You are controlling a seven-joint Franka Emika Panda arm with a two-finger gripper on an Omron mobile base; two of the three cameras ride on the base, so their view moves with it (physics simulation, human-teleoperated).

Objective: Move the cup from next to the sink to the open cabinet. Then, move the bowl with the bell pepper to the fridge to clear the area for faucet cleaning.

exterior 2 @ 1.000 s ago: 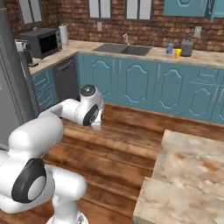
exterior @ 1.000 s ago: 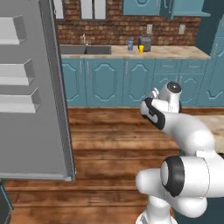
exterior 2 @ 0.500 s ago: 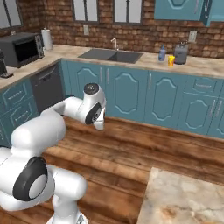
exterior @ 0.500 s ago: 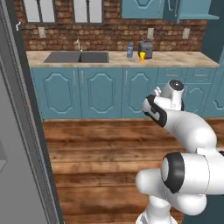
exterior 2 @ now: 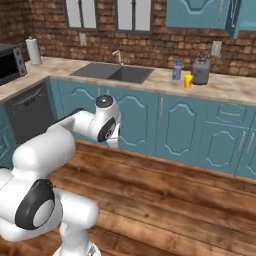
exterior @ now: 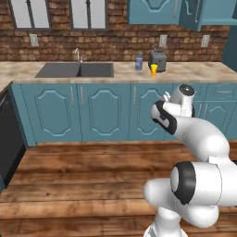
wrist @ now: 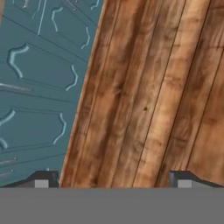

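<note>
On the bench (exterior 2: 160,82), a microwave (exterior 2: 10,62) is seen from the right base alone; the hand (wrist: 113,179) is pointed floorward, fingers spread, nothing held.

You see flat, even, fairly bright rendered light with no clear source. Soft glare sits on the white arm (exterior: 203,139) at lower right. All three views look coarse and slightly blurred; small things on the counter (exterior 2: 235,87) lack detail.
</note>
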